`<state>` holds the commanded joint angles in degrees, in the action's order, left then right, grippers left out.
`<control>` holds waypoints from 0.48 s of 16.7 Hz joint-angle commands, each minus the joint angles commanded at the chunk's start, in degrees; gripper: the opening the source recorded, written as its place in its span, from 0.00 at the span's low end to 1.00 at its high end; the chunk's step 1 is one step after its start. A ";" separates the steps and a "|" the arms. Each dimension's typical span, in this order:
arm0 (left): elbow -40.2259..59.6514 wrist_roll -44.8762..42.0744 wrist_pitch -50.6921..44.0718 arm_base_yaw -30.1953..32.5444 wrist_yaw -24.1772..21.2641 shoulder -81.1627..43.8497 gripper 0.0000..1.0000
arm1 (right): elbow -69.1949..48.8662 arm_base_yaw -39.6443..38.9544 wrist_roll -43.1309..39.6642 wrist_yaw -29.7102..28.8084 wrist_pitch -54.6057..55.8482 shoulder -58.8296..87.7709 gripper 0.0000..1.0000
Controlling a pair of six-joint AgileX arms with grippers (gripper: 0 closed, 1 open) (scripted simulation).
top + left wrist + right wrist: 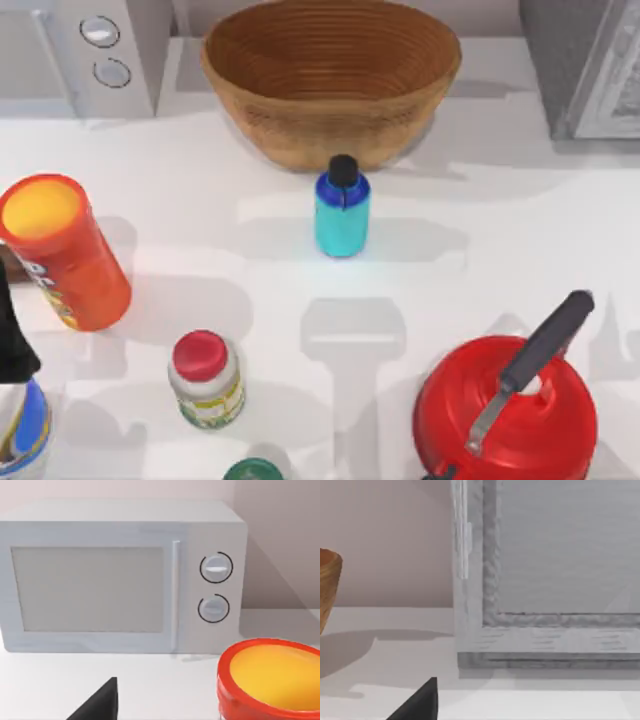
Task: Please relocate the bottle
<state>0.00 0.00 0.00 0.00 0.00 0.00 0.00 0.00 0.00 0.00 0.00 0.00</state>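
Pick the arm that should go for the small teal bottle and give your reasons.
Right, tentatively. The small teal bottle with the black cap stands near the table's middle, before the woven basket. On the left, the tall orange canister and white red-capped bottle crowd the approach; the right side looks more open.

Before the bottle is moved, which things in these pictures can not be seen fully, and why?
- Bottle: top view shows it whole, standing before the wicker bowl; any label is too small to read.
- Green cap: cut by the top view's bottom edge.
- Red kettle: base cut by the same edge.
- Orange canister: in the left wrist view, the frame edge cuts off its body.
- Microwave: cut by the top view's upper edge.
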 joint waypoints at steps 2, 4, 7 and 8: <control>0.00 0.00 0.00 0.00 0.00 0.00 1.00 | -0.05 -0.05 0.00 0.00 0.01 0.05 1.00; 0.00 0.00 0.00 0.00 0.00 0.00 1.00 | -1.70 -1.68 0.06 -0.17 0.21 1.92 1.00; 0.00 0.00 0.00 0.00 0.00 0.00 1.00 | -7.42 -7.07 0.27 -0.73 0.99 9.20 1.00; 0.00 0.00 0.00 0.00 0.00 0.00 1.00 | -9.89 -9.30 0.35 -0.90 1.40 12.80 1.00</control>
<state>0.00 0.00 0.00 0.00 0.00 0.00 -9.89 -9.30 0.35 -0.90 1.40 12.80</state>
